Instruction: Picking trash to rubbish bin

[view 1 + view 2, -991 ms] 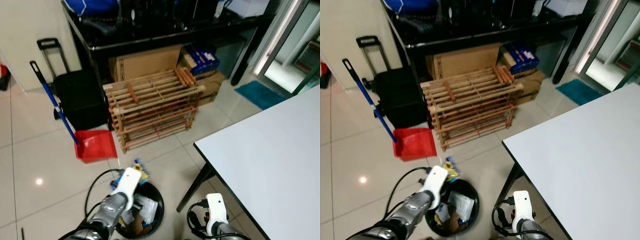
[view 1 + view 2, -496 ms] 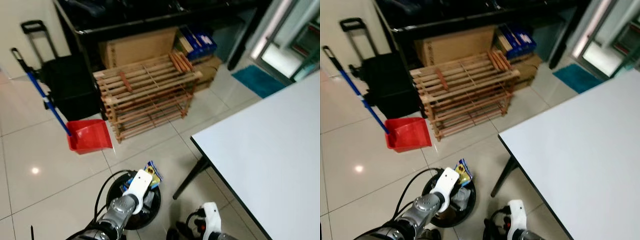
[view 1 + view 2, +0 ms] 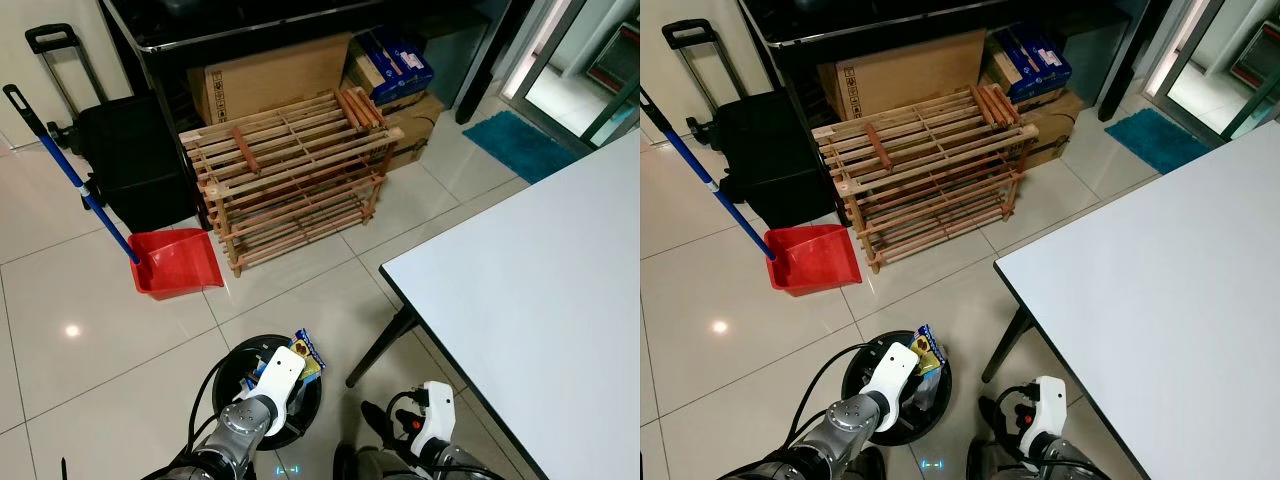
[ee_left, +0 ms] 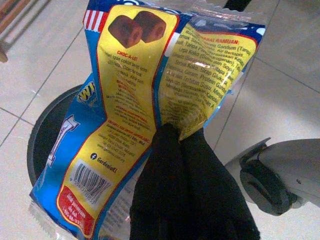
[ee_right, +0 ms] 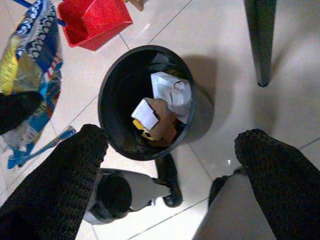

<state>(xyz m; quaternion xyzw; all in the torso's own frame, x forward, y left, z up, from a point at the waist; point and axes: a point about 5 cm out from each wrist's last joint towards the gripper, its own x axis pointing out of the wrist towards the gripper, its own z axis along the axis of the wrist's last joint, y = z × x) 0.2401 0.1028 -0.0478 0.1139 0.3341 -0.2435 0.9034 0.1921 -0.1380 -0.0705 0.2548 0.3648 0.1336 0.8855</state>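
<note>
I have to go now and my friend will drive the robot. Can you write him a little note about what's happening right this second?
Left gripper: shut on the snack wrapper, held above the black bin.
Right gripper: open, holding nothing, low beside the bin.
The bin stands on the floor near the table leg and already has paper and cardboard scraps inside.
Done: wrapper picked up and brought to the bin.
Left: open the left gripper so it drops in.

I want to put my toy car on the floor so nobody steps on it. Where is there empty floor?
Bare tiles lie left of the red plastic dustpan, and between the wooden slatted shoe rack and the white table. It is crowded around the round black rubbish bin, where the left gripper holds a blue-and-yellow snack wrapper.
</note>
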